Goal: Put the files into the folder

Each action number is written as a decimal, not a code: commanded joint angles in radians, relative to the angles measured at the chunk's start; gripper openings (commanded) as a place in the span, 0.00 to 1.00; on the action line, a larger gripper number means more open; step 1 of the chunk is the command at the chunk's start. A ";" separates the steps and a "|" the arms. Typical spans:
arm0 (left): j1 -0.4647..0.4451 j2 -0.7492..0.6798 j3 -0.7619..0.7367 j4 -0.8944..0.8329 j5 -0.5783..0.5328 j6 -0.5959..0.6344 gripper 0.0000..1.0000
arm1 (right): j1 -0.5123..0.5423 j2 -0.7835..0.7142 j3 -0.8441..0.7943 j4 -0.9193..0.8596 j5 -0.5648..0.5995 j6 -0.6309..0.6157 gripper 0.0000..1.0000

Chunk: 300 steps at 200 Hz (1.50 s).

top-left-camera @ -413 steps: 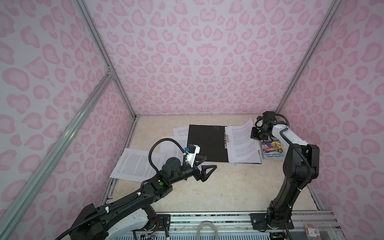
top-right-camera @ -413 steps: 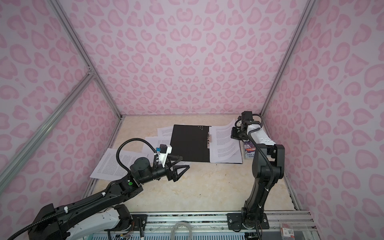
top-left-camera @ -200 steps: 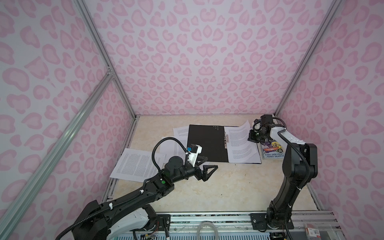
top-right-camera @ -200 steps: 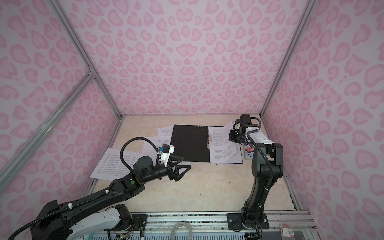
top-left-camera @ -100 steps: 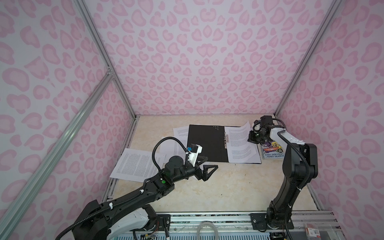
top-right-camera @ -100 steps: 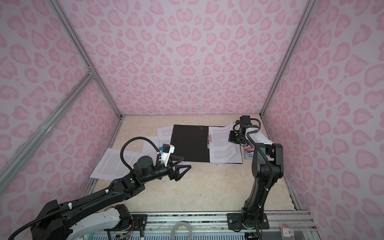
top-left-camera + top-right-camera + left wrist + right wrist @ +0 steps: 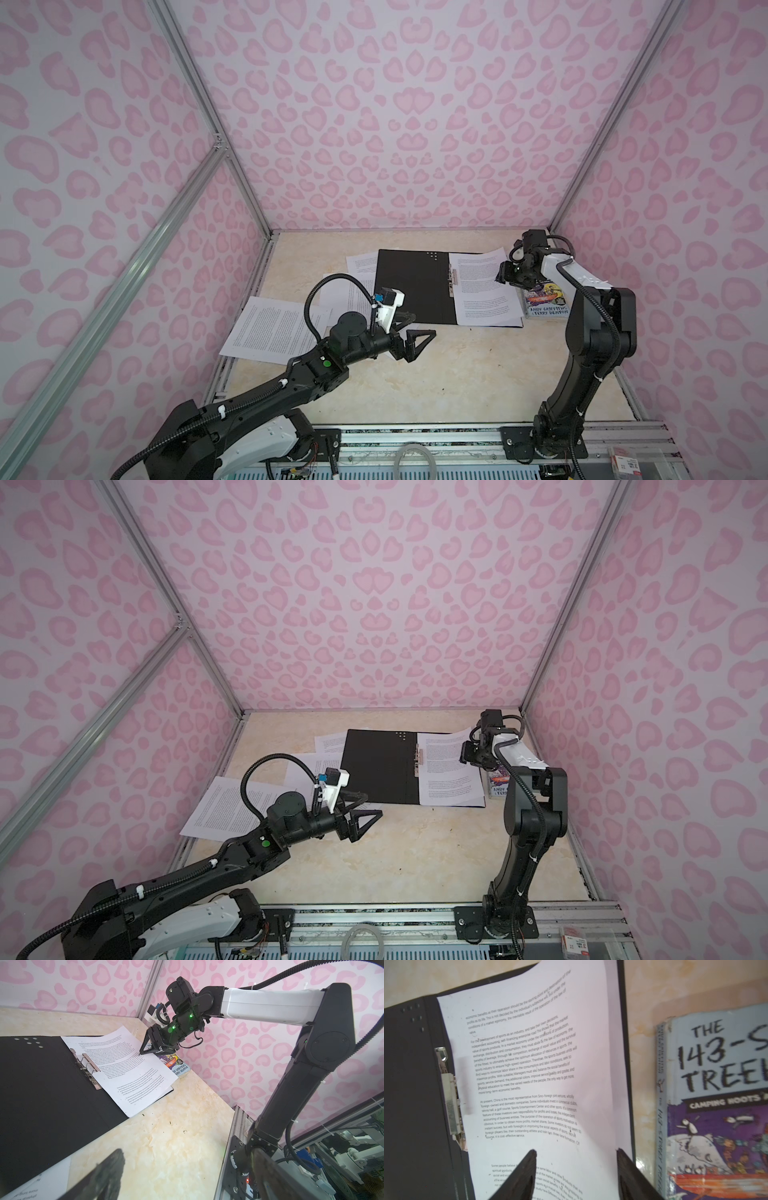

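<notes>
Top views: found the folder [image 7: 411, 286] lying open, black inside up, at the back of the table [image 7: 436, 374]. Had just released one printed sheet [image 7: 482, 286], dense with text, onto its right half: one file in. Left other files [image 7: 274, 332] outside, leftward. Held right gripper [image 7: 576, 1150] parted, empty; left gripper [image 7: 424, 325] spread wide, empty.

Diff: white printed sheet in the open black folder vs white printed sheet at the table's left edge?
Sheet in the folder lies on the open black folder's right half, beside the metal clip; left-edge sheet lies on the beige table, outside it. Folder sheet looks bowed at its far end; left-edge sheet lies flat. Both white, densely printed.
</notes>
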 commanded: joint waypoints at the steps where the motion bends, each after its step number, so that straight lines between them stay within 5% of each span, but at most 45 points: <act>1: 0.001 -0.002 0.013 0.003 0.004 0.010 0.97 | -0.002 -0.005 -0.002 -0.043 0.088 0.021 0.64; 110: 0.000 0.000 0.017 0.001 0.005 0.004 0.97 | -0.016 -0.092 -0.239 0.090 0.026 0.098 0.74; 300: 0.000 0.011 0.024 -0.005 0.007 -0.001 0.97 | -0.057 -0.171 -0.398 0.210 -0.036 0.108 0.74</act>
